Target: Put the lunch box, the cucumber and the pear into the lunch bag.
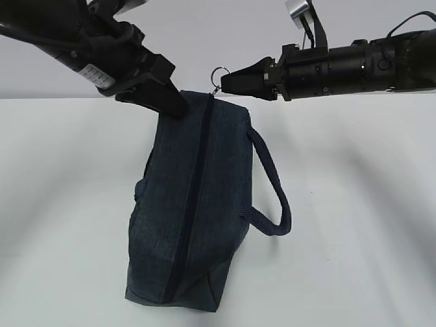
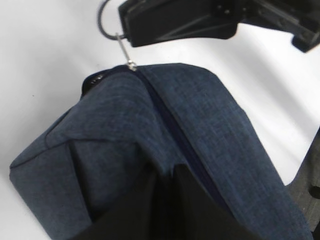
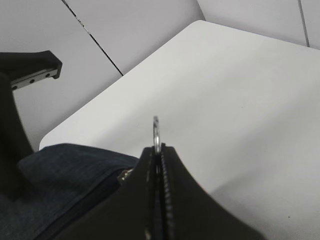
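The dark navy lunch bag (image 1: pixel 194 204) is held upright over the white table with its zipper shut along its length. My left gripper (image 1: pixel 178 107) is shut on a fold of the bag's fabric at its far top corner; the pinch shows in the left wrist view (image 2: pixel 167 172). My right gripper (image 1: pixel 223 83) is shut on the metal ring pull (image 1: pixel 219 73) at the zipper's far end; the ring (image 3: pixel 156 131) sticks up between its closed jaws. The lunch box, cucumber and pear are out of view.
The bag's loop handle (image 1: pixel 272 187) hangs out to the right of the bag. The white table (image 1: pixel 361 225) spreads on all sides; a grey wall stands behind it.
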Controlling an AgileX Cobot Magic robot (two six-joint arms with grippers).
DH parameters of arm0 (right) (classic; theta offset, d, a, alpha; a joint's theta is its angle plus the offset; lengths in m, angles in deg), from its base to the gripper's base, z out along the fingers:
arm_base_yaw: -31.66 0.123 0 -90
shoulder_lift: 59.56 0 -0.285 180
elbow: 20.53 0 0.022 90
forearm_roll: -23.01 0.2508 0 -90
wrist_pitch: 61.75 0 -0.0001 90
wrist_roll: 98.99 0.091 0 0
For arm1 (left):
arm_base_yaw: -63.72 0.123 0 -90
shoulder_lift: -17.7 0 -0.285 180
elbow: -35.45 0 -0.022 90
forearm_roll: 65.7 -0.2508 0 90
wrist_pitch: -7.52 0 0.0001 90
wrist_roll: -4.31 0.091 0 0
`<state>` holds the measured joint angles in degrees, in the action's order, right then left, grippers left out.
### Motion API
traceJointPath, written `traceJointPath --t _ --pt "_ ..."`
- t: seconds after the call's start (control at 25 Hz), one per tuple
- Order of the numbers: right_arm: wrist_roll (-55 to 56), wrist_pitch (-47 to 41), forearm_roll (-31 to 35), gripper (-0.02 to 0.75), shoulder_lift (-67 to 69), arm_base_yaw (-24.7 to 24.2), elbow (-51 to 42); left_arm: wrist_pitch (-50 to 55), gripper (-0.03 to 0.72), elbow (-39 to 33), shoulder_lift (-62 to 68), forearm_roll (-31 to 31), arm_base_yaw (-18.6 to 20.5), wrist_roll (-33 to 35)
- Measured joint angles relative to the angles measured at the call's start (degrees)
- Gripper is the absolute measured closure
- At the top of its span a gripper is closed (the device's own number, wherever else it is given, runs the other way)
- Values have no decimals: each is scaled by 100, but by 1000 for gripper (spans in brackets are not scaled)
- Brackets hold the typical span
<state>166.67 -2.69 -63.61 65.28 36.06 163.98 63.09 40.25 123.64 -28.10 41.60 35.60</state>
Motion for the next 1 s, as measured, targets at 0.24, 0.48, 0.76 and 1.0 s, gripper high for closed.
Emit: traceJointPath --t 0.24,0.48,0.76,1.0 --pt "338 276 -59 738 443 -12 417 -47 666 0 -4 -31 -233 166" --pt "572 329 -371 738 543 -71 675 -38 666 0 -4 -56 -245 170" --pt "719 382 -599 738 543 -187 721 -68 668 0 -13 -63 -251 173" --pt "881 435 -651 738 838 -200 891 -73 668 0 -13 -63 -262 185"
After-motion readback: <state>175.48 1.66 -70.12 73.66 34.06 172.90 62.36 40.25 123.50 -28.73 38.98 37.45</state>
